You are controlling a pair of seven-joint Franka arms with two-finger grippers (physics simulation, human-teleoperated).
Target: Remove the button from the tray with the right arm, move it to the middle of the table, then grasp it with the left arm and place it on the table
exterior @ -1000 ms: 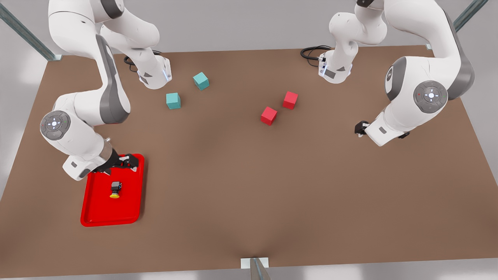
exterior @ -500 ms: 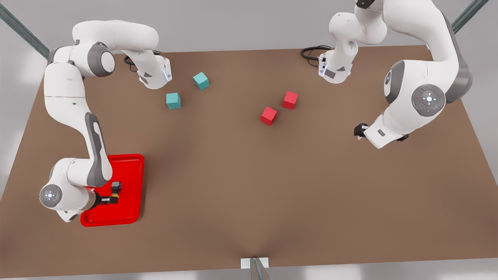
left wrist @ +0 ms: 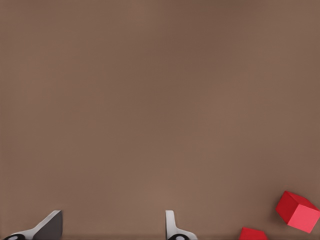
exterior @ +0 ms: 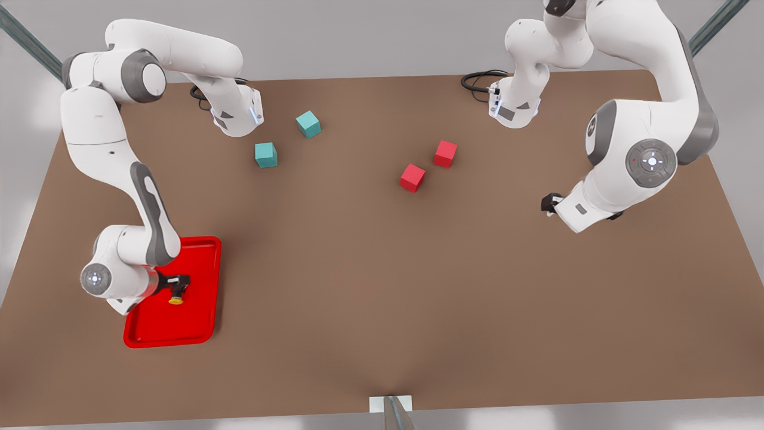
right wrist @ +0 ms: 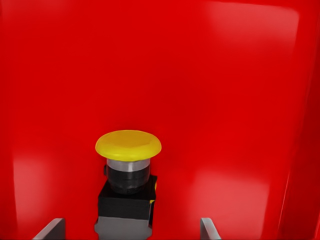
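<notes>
Yellow on top and dark grey below, the tiny push-button point(right wrist: 128, 175) lay on its side inside the flat bright red tray point(exterior: 197, 322), near the front view's left edge of the big brown table point(exterior: 382, 286). The right gripper point(exterior: 177, 283) sat low over the tray with its two fingers point(right wrist: 50, 230) spread wide, one on each side of the button's base, not squeezing it. The left gripper point(left wrist: 112, 227) waited open and empty above bare table, near two small red cubes point(exterior: 412, 177).
</notes>
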